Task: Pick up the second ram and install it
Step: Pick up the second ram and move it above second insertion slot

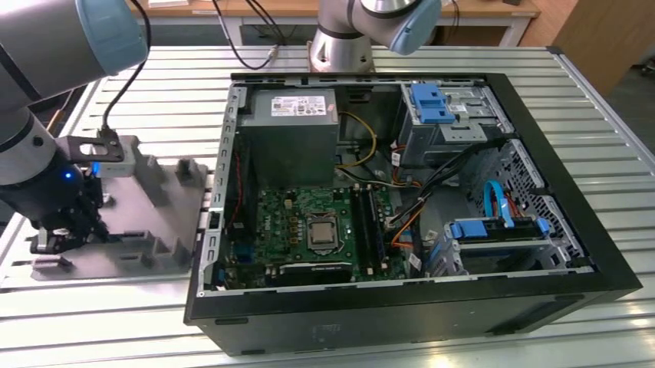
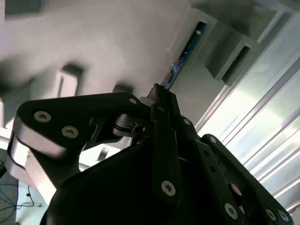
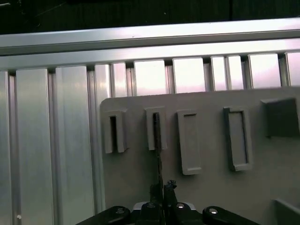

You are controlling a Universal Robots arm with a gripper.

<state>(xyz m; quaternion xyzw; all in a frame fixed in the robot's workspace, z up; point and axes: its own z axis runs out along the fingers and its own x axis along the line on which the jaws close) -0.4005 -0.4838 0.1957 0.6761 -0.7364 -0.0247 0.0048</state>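
Blue second ram stick (image 2: 189,47) was pinched by clenched fingers (image 2: 164,122) at grey plastic fixture plate (image 3: 206,187); straight lift advised, imo.

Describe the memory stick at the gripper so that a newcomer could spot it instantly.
Find the grey fixture plate on the slatted metal table beside the open computer case. The second ram stands on edge in one of the plate's slotted posts, its near end in the gripper. It is the only thin dark strip running from a post to the gripper.
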